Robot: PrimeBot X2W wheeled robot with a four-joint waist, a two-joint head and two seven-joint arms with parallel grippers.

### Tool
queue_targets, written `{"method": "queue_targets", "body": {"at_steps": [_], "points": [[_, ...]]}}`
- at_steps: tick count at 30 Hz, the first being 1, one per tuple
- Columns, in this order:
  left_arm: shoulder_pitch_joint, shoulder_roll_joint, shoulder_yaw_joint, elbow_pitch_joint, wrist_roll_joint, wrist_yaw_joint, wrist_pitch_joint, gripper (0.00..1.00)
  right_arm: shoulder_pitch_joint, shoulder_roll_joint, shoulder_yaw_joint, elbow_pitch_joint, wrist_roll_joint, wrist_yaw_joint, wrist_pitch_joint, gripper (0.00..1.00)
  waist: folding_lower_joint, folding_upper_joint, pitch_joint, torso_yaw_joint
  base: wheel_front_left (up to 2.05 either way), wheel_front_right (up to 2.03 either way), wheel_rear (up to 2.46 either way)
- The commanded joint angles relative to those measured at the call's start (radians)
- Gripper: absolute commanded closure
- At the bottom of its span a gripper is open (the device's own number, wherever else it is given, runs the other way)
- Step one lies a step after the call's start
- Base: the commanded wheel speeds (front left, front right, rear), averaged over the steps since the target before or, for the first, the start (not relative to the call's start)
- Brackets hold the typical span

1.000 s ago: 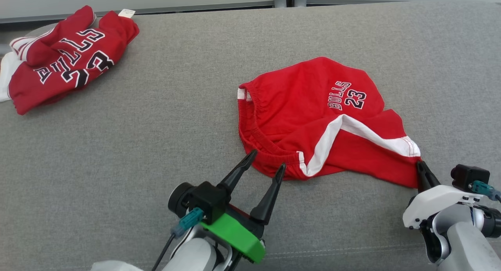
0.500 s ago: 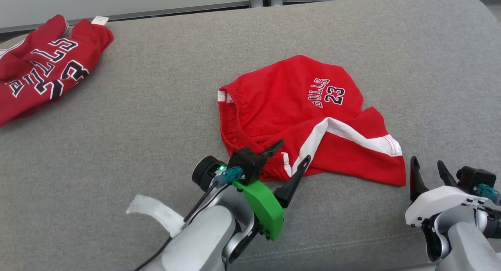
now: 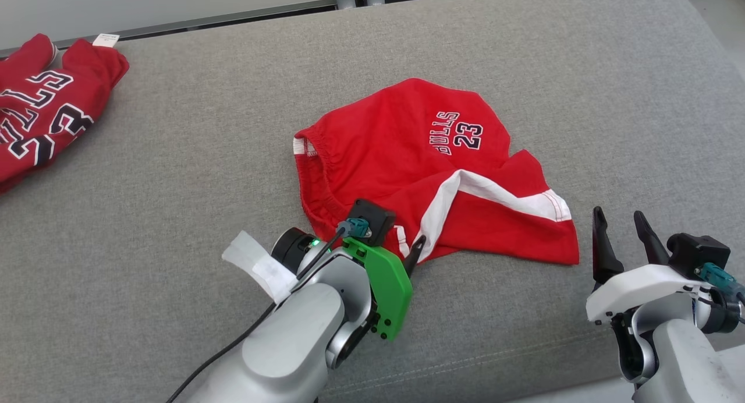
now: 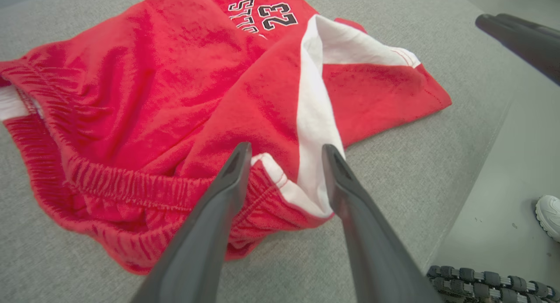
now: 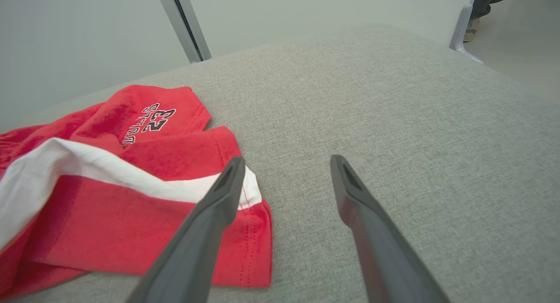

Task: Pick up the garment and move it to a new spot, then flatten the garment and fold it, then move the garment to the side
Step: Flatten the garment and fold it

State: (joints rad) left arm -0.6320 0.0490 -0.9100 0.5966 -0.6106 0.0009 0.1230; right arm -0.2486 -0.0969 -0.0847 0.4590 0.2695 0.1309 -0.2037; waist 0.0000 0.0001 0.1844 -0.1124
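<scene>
Lying crumpled on the grey upholstered worktop [image 3: 524, 71] are the red fabric shorts [image 3: 396, 152], with white side stripes and a black-and-white "BULLS 23" print. The elastic waistband is gathered at their left end. One leg is folded over, so a white stripe runs diagonally across the cloth. All positions below are taken from these shorts.

My left gripper [image 4: 286, 149] stands at their near edge, where the waistband meets the foot of the white stripe. Its fingers are parted to a moderate gap, one tip over the red waistband and the other over the white band, with nothing clamped between them. Whether the tips touch the cloth I cannot tell.

My right gripper [image 3: 617, 212] stands just off the shorts' near right corner, clear of the hem. Its fingers are spread and empty above bare upholstery.

A second red garment [image 3: 41, 112], carrying the same lettering, lies well apart to the shorts' far left.
</scene>
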Motion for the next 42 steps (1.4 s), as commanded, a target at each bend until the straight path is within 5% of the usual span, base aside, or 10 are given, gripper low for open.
{"method": "queue_targets", "body": {"at_steps": [1, 7, 11, 18, 23, 26, 28, 29, 35, 42], "points": [[-0.020, 0.003, -0.009, 0.016, 0.000, 0.008, 0.011, 0.21, 0.013, 0.004, 0.002, -0.016, -0.003, 0.000, 0.005, 0.00, 0.0000, -0.0001, 0.001, -0.002, 0.00, 0.00, 0.00], [-0.038, 0.003, -0.041, 0.052, 0.014, 0.023, 0.053, 0.52, 0.043, 0.009, -0.002, -0.078, 0.001, 0.000, 0.028, 0.00, 0.0000, -0.0001, 0.001, 0.003, 0.00, 0.00, 0.00], [-0.044, 0.011, -0.068, 0.051, 0.029, 0.017, 0.082, 0.64, 0.058, 0.013, -0.005, -0.109, 0.000, 0.000, 0.041, 0.00, 0.0000, -0.0001, -0.001, 0.010, 0.00, 0.00, 0.00], [-0.043, 0.044, -0.126, 0.015, 0.053, -0.016, 0.154, 0.65, 0.069, 0.018, -0.009, -0.150, -0.002, 0.000, 0.061, 0.00, 0.0000, -0.0001, -0.001, 0.020, 0.00, 0.00, 0.00], [-0.050, 0.070, -0.158, 0.007, 0.089, -0.001, 0.168, 0.63, 0.073, 0.022, -0.005, -0.168, -0.002, 0.000, 0.069, 0.00, 0.0000, -0.0001, 0.001, 0.018, 0.00, 0.00, 0.00], [-0.037, 0.069, -0.160, 0.020, 0.089, 0.011, 0.156, 0.74, 0.072, 0.024, -0.001, -0.173, 0.002, 0.000, 0.068, 0.00, 0.0000, -0.0001, 0.003, 0.014, 0.00, 0.00, 0.00], [-0.027, 0.060, -0.153, 0.032, 0.080, 0.018, 0.139, 0.97, 0.071, 0.026, 0.000, -0.175, 0.002, 0.000, 0.067, 0.00, 0.0000, -0.0001, 0.005, 0.011, 0.00, 0.00, 0.00], [-0.024, 0.056, -0.154, 0.040, 0.078, 0.016, 0.130, 1.00, 0.071, 0.026, -0.001, -0.176, 0.002, 0.000, 0.065, 0.00, 0.0000, -0.0001, 0.005, 0.010, 0.00, 0.00, 0.00], [-0.036, 0.052, -0.103, 0.047, 0.051, 0.029, 0.021, 1.00, 0.077, 0.024, -0.016, -0.181, -0.007, 0.000, 0.060, 0.00, 0.0000, -0.0001, 0.004, 0.013, 0.00, 0.00, 0.00], [-0.072, 0.121, 0.035, -0.030, 0.017, 0.093, -0.176, 1.00, 0.085, 0.025, -0.056, -0.195, -0.020, 0.000, 0.055, 0.00, 0.0000, -0.0001, -0.003, 0.057, 0.00, 0.00, 0.00]]}}
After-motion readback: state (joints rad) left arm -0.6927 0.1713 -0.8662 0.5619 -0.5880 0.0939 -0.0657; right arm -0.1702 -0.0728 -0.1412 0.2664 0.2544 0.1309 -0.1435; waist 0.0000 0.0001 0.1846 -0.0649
